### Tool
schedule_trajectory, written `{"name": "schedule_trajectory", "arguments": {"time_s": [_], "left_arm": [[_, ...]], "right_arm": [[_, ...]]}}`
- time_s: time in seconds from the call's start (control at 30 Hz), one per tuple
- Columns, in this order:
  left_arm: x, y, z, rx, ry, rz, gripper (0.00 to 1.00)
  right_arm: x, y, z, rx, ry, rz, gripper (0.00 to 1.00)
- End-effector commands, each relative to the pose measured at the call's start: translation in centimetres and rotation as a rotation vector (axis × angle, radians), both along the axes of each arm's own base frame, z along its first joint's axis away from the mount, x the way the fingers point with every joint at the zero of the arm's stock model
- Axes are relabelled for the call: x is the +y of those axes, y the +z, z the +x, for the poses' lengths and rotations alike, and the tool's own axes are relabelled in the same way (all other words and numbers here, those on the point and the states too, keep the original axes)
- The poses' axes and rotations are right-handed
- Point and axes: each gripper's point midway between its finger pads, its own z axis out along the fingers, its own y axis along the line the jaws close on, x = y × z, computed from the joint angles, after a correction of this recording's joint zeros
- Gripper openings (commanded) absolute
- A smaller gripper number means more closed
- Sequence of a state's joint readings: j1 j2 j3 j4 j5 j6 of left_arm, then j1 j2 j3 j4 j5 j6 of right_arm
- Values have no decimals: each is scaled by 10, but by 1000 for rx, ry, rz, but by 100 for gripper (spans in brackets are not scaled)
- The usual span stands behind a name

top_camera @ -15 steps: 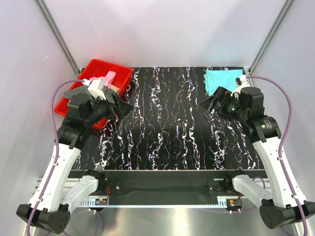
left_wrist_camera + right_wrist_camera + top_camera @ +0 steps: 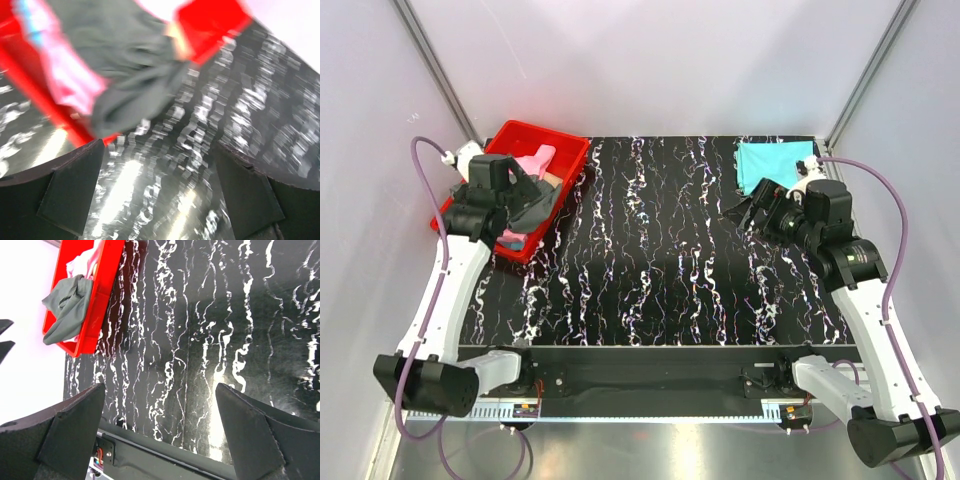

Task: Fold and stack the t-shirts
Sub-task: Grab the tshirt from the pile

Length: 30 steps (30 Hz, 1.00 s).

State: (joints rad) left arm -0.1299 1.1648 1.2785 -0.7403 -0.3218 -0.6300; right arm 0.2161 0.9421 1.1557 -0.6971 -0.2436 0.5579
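Observation:
A dark grey t-shirt lies across the red bin, with a pink t-shirt behind it inside. My left gripper hovers just over the grey t-shirt, open and empty. The left wrist view is blurred: grey t-shirt, pink t-shirt and bin lie ahead of the open left gripper. A folded teal t-shirt lies at the table's back right. My right gripper hangs open just in front of it, empty; the right gripper faces across the table.
The black marbled table stretches between the arms. The right wrist view shows the red bin with the grey t-shirt draped over its edge, and the table's front rail. White walls enclose the cell.
The left arm has swung back and left, carrying its open gripper from the table beside the bin to above the bin's front. The right arm has stayed put.

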Motion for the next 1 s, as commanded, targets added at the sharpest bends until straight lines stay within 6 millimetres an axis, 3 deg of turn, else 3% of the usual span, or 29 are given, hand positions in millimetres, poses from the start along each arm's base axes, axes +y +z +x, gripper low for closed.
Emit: {"name": "schedule_trajectory", "arguments": {"time_s": [0.0, 0.07, 0.17, 0.33, 0.47, 0.57, 0.67, 0.7, 0.73, 0.83, 0.87, 0.97], "left_arm": [[42, 8, -3, -40, 253, 67, 95], [43, 2, 4, -43, 267, 64, 94], [40, -25, 14, 21, 279, 46, 94], [28, -82, 30, 142, 262, 2, 91], [24, -103, 37, 191, 251, 3, 82], [25, -100, 39, 185, 251, 6, 73], [14, -87, 49, 125, 172, -16, 26], [11, -78, 54, 95, 152, -23, 0], [5, -71, 57, 75, 117, -46, 0], [-19, -15, 73, -69, -12, -98, 0], [-32, 27, 78, -169, -68, -111, 0], [-80, 110, 76, -356, -298, -124, 0]], "right_arm": [[11, 10, 0, -53, 44, 55, 100], [14, 8, 0, -50, 54, 63, 100], [13, 5, 3, -42, 51, 56, 100], [11, 7, 6, -40, 44, 34, 100], [9, 17, 6, -53, 35, 28, 100], [8, 20, 5, -63, 30, 33, 100], [9, 24, 3, -69, 29, 45, 100], [10, 25, 2, -67, 28, 56, 100], [11, 25, 2, -67, 32, 59, 100], [12, 30, 1, -67, 36, 78, 100], [13, 32, 0, -70, 38, 81, 100], [12, 38, 0, -93, 38, 84, 100]]}}
